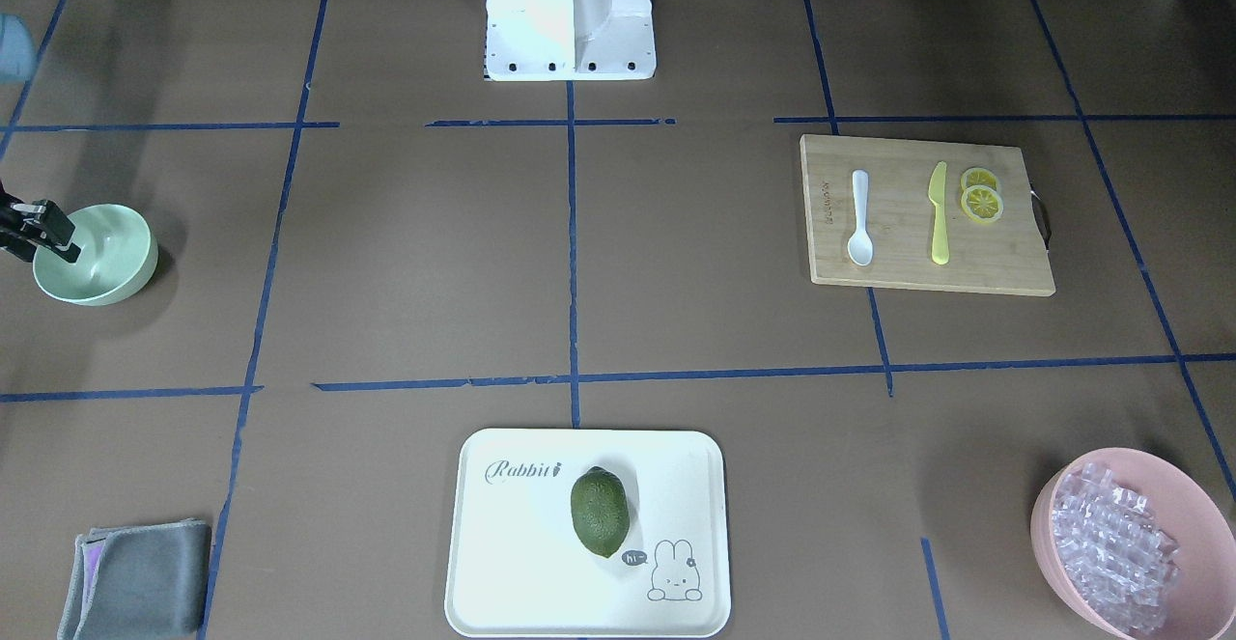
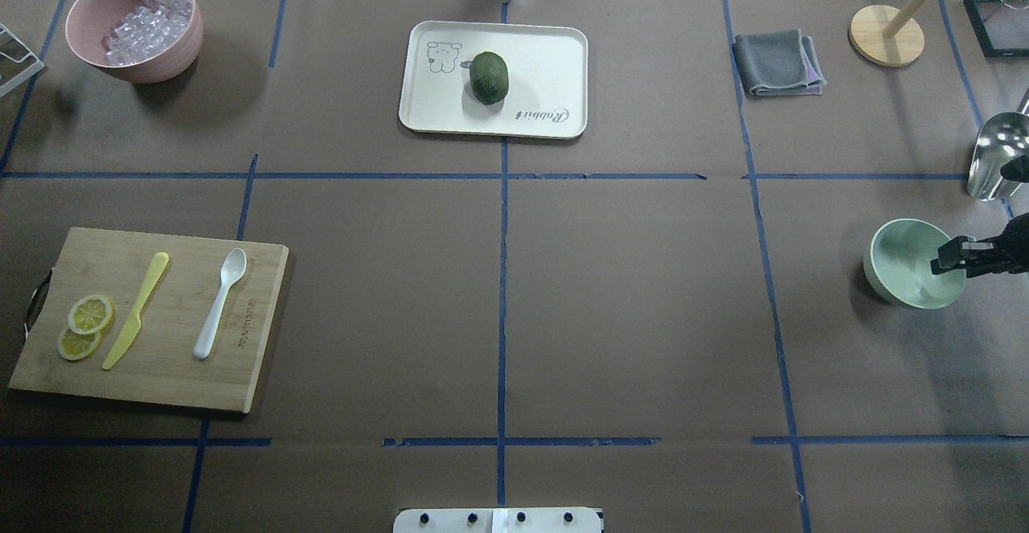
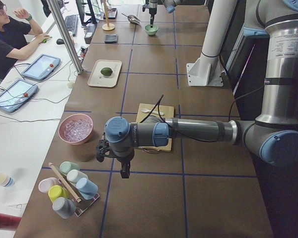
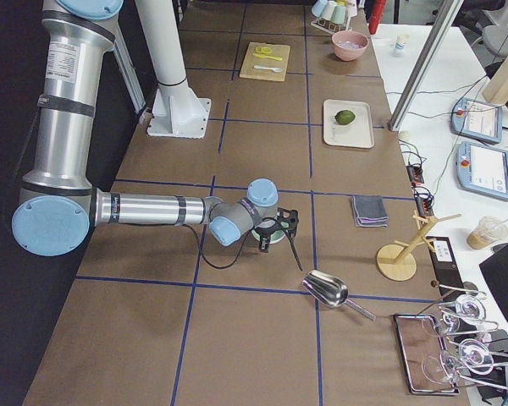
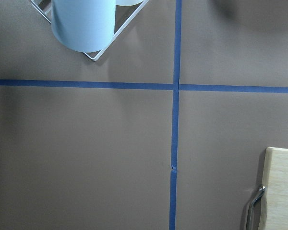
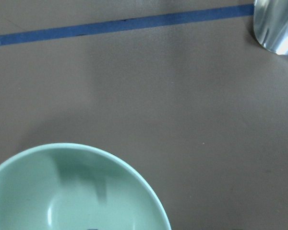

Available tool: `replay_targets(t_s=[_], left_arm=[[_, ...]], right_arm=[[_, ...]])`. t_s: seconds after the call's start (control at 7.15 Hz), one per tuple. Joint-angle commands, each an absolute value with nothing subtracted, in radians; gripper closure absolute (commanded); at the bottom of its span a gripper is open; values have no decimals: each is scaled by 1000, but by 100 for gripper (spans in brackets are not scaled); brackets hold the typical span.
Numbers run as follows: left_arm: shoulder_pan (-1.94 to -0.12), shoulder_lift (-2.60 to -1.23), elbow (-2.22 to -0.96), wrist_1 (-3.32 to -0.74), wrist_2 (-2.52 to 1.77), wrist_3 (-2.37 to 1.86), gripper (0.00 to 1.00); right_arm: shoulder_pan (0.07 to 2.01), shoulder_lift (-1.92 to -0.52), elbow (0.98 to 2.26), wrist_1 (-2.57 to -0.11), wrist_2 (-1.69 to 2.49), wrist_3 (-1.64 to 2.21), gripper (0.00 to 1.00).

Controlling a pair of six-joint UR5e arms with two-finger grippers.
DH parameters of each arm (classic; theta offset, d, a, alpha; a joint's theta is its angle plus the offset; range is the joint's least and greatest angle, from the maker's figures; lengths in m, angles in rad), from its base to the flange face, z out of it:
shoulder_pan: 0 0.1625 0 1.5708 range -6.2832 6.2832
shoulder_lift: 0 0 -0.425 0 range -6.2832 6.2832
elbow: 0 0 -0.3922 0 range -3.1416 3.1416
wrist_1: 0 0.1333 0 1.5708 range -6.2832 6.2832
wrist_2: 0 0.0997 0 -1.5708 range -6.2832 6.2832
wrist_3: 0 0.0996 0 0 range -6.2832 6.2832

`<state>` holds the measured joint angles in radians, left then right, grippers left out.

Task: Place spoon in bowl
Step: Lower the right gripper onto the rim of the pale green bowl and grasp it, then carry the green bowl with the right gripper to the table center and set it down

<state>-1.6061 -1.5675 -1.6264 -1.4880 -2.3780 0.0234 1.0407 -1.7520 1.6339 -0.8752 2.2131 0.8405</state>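
In the overhead view the spoon (image 2: 219,301) lies on the board (image 2: 257,316) at the table's nine o'clock side, scoop toward twelve, with the knife (image 2: 135,310) just beside it at nine. The left gripper (image 3: 120,163) shows only from the table's end. Its arm stretches level over the board with the wrist pointing down, and the gripper is wide open. The bowl (image 2: 892,256) sits well apart, at three o'clock. The right arm comes in low from three, and the right gripper (image 2: 949,256) hangs over the bowl's three o'clock rim, fingers parted, grasping nothing.
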Motion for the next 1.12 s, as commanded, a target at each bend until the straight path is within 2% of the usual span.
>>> replay_targets(t_s=[0.0, 0.28, 0.56, 0.7, 0.84, 0.98], left_arm=[[-1606, -1569, -1629, -1488, -2379, 23, 0], [-1606, -1569, -1635, -1488, -2379, 23, 0], [-1606, -1566, -1666, -1488, -2379, -21, 0], [-1606, -1560, -1690, -1486, -2379, -44, 0], [-1606, -1560, -1690, -1486, -2387, -46, 0], [-1606, -1560, -1692, -1486, -2388, -46, 0]], right_arm=[[1042, -1758, 1635, -870, 2221, 838, 100], [1087, -1761, 1675, -832, 2314, 838, 100], [1114, -1738, 1846, -936, 2344, 865, 100], [1112, -1664, 1949, -1148, 2344, 870, 100], [1106, -1523, 2016, -1398, 2336, 877, 100], [1042, -1429, 2028, -1481, 2318, 956, 100]])
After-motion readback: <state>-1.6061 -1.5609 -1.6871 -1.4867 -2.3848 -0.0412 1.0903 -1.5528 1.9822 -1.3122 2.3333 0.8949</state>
